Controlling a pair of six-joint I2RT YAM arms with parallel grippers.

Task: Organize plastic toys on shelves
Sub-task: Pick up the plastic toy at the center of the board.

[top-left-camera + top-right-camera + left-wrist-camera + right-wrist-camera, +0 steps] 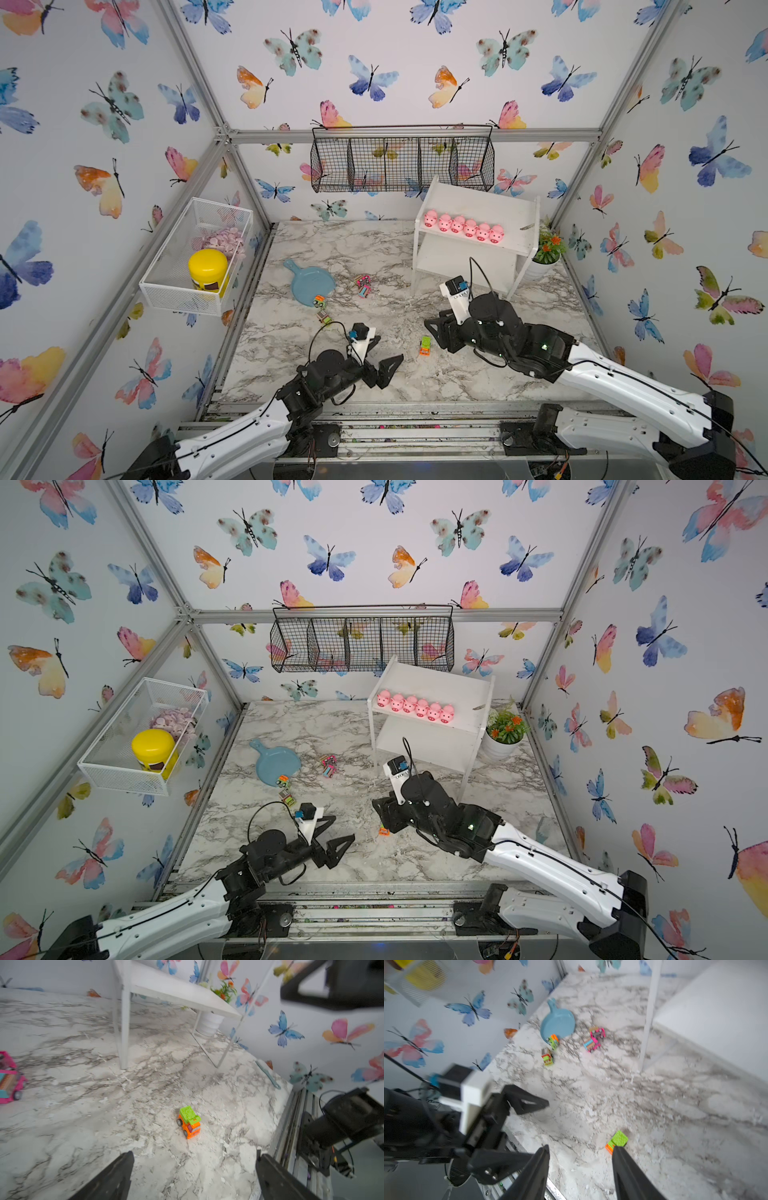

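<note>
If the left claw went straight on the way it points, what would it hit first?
Most likely the orange-and-green truck, centred ahead of the open left gripper, though depth is unclear.

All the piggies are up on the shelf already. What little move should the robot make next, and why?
Probably move the left gripper forward and down until the orange-and-green truck sits between its open jaws. That truck lies on the table ahead of and below the fingertips, not between them, so closing now would likely miss.
</note>
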